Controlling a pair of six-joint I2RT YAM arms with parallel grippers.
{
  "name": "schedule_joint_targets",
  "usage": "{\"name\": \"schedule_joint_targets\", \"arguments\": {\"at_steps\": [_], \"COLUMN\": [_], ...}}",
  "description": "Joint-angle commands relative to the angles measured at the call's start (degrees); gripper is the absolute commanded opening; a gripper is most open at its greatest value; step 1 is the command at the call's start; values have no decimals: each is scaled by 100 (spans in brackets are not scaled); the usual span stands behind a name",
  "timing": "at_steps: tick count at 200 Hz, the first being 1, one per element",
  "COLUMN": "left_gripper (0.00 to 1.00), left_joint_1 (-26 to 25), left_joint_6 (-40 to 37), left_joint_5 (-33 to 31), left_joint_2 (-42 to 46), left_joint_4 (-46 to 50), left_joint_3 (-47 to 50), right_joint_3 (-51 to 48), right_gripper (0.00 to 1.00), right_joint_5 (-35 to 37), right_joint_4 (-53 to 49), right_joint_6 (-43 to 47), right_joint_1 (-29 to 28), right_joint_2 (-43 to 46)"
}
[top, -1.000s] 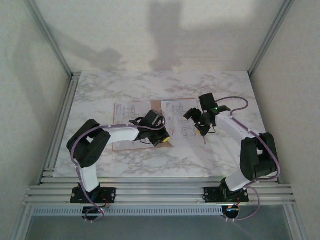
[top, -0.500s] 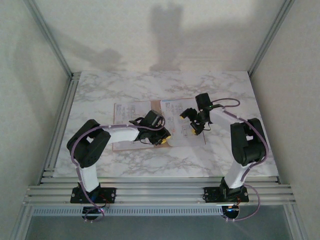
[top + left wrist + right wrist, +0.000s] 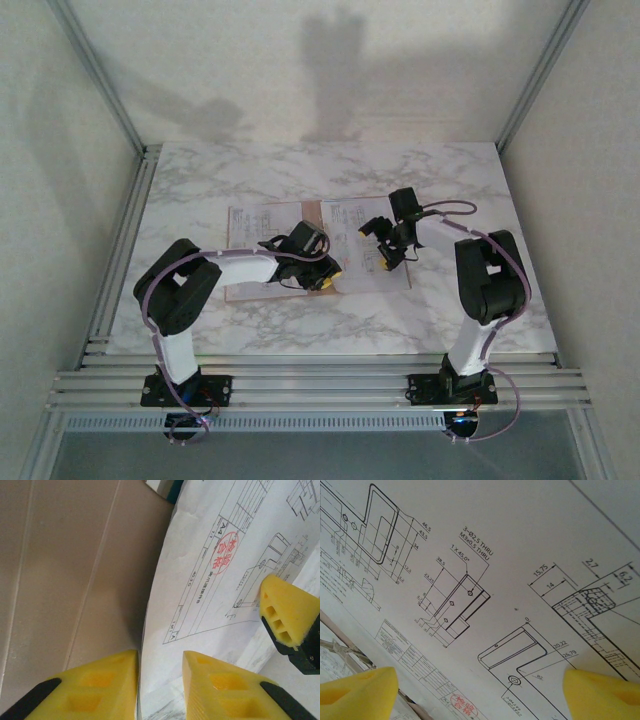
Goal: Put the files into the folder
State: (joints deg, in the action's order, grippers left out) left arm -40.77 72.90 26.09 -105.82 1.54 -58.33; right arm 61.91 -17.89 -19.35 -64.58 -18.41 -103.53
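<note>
White files' edge between left fingers

The far quarter of the marble-patterned table is bare, and so is a strip along its near edge. Mid-table, flat white printed paper sheets and a pinkish-brown card folder lie low. The left arm stretches across the folder. The right arm rises near the right edge. The left gripper and right gripper crowd the sheets, near each other.
</note>
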Motion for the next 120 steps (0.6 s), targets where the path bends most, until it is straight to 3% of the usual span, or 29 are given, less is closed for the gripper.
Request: {"name": "schedule_joint_targets", "arguments": {"at_steps": [1,120], "left_gripper": [29,28], "left_joint_1": [30,27], "left_joint_6": [-48,-62], "left_joint_5": [-124,-130], "left_joint_2": [-9,-9], "left_joint_4": [131,123], "left_joint_3": [93,102], "right_joint_3": [-30,44], "right_gripper": [87,87], "right_joint_5": [42,93], "right_joint_4": [-51,-53], "right_joint_6": [-98,-178], "right_joint_1": [-19,-18], "right_joint_2": [-163,-295]}}
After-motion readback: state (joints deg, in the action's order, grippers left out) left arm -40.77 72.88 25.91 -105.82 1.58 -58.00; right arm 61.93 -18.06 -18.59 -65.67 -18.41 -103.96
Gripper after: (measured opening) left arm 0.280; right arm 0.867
